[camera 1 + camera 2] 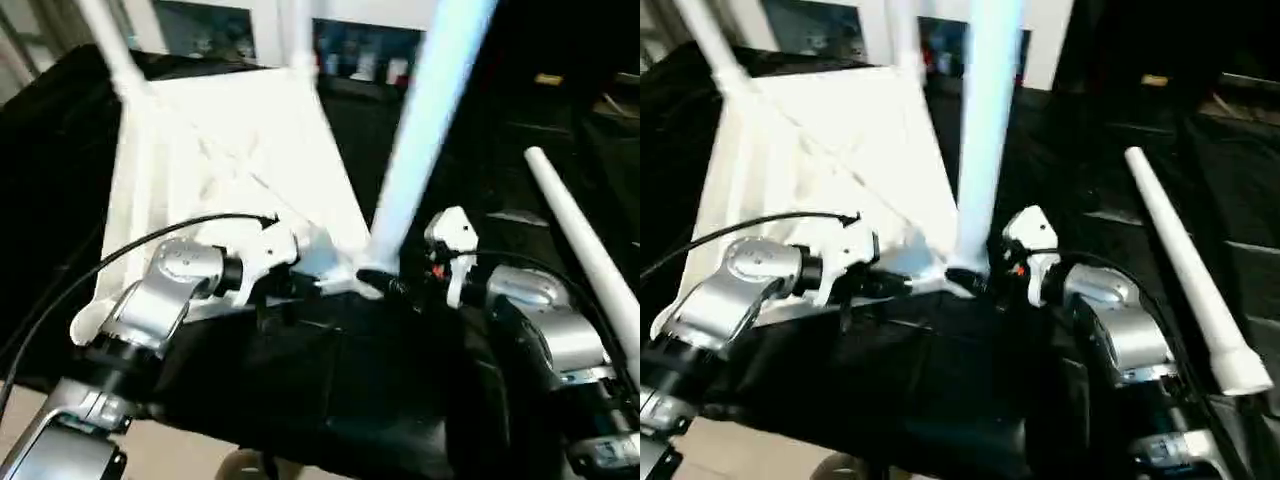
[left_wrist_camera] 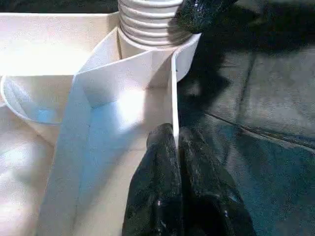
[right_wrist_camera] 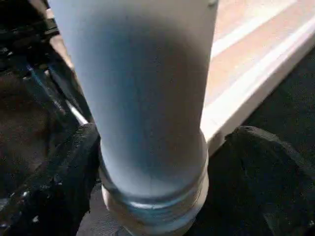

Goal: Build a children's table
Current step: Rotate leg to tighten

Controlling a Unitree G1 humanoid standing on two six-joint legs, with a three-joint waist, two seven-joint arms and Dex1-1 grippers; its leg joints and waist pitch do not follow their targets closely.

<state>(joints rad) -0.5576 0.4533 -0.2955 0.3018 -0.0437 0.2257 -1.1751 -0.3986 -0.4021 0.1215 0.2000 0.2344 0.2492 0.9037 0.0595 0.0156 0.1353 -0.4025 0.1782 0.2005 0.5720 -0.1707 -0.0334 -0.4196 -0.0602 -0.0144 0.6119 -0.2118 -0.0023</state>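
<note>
The white table top (image 1: 230, 150) lies upside down on black cloth, ribs facing up. Two legs (image 1: 110, 45) stand in its far corners. A third leg (image 1: 430, 110) rises from the near right corner socket, its threaded base (image 2: 147, 22) sitting in the socket. My left gripper (image 2: 174, 135) is shut on the thin rim wall of the table top beside that socket. My right gripper (image 3: 165, 135) is open around the base of this leg (image 3: 142, 98): one finger (image 3: 59, 172) lies against it, the other (image 3: 266, 167) stands off it.
A loose white leg (image 1: 1185, 270) lies on the black cloth to the right of my right arm. A glass-door cabinet (image 1: 350, 40) stands behind the table top. Pale floor (image 1: 180, 450) shows past the cloth's near edge.
</note>
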